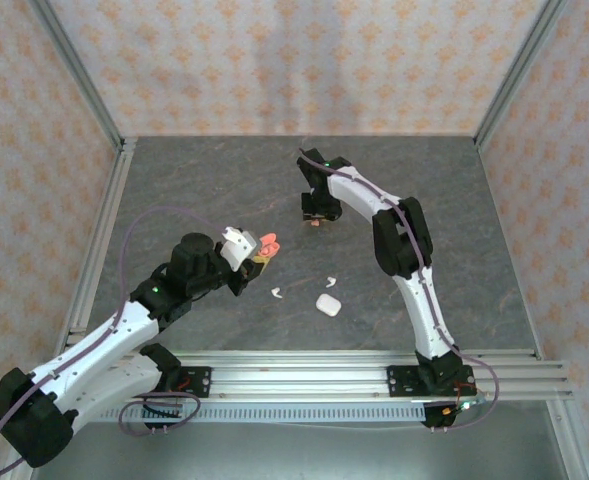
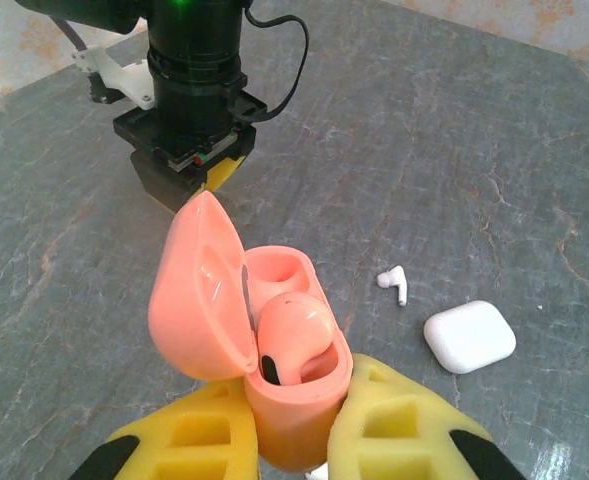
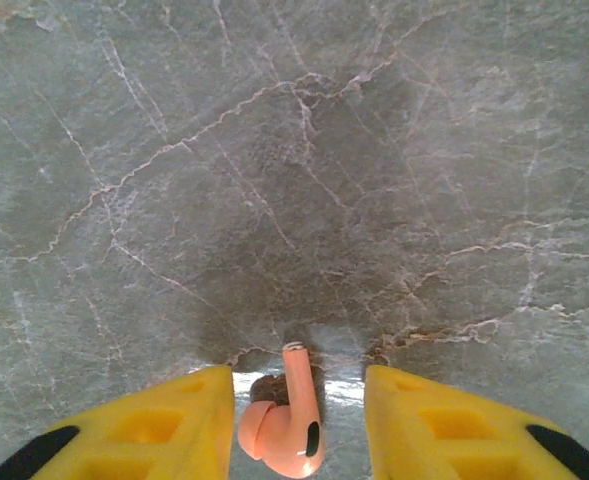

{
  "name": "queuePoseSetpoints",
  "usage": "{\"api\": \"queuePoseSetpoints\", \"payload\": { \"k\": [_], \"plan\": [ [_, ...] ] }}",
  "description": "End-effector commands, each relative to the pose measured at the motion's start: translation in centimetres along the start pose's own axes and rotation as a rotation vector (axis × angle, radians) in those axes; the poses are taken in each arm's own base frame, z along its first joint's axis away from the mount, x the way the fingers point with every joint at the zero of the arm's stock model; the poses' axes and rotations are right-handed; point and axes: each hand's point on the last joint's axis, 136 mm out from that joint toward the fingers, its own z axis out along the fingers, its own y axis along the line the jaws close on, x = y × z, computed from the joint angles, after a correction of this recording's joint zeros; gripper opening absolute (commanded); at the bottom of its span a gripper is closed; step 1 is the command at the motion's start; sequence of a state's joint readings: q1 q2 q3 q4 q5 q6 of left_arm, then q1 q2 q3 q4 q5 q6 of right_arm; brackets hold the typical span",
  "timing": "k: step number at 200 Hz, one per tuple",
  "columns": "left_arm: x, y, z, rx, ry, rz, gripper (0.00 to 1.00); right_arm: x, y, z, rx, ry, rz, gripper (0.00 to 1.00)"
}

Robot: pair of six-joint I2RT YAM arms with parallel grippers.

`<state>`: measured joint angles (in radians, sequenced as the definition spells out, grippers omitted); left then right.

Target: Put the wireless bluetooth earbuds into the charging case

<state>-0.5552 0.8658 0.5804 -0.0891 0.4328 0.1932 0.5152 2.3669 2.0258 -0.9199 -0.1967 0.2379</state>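
Pickup looking imminent: the right gripper is straddling the loose pink earbud!

The earbud is lying flat on the table, right between the jaws. They're standing apart with daylight on either side, gripping nothing. Its stem is running along the gap, across the closing line, with the bulb end toward the wrist. It's tiny and glossy coral, a dark patch showing on the bulb. The right arm is clearly the one nearer the earbud. Meanwhile the left gripper is clamping the open pink case, its seated earbud in place and the neighbouring socket waiting empty.
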Motion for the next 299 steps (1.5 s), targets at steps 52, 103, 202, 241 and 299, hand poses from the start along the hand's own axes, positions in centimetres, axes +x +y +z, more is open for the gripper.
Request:
{"api": "queuePoseSetpoints", "payload": {
  "k": [52, 103, 202, 241, 299],
  "plan": [
    [-0.8, 0.4, -0.2, -0.018, -0.031, 0.016, 0.00, 2.3, -2.0, -0.2, 0.048, 0.019, -0.049, 0.25],
    [-1.0, 0.2, -0.3, -0.009, -0.034, 0.007, 0.00, 6.3, -3.6, -2.7, 0.065, 0.098, -0.034, 0.18],
    [-1.6, -0.1, -0.3, 0.009, -0.053, 0.010, 0.00, 6.7, -2.2, -8.6, -0.100, 0.009, 0.126, 0.37],
    [-1.7, -0.3, -0.2, 0.018, -0.060, 0.007, 0.00, 7.6, -3.0, -6.5, -0.079, 0.041, 0.166, 0.34],
    [-1.6, -0.4, 0.1, 0.029, -0.054, 0.020, 0.00, 9.1, -2.3, -4.2, -0.210, -0.009, 0.357, 0.32]
  ]
}}
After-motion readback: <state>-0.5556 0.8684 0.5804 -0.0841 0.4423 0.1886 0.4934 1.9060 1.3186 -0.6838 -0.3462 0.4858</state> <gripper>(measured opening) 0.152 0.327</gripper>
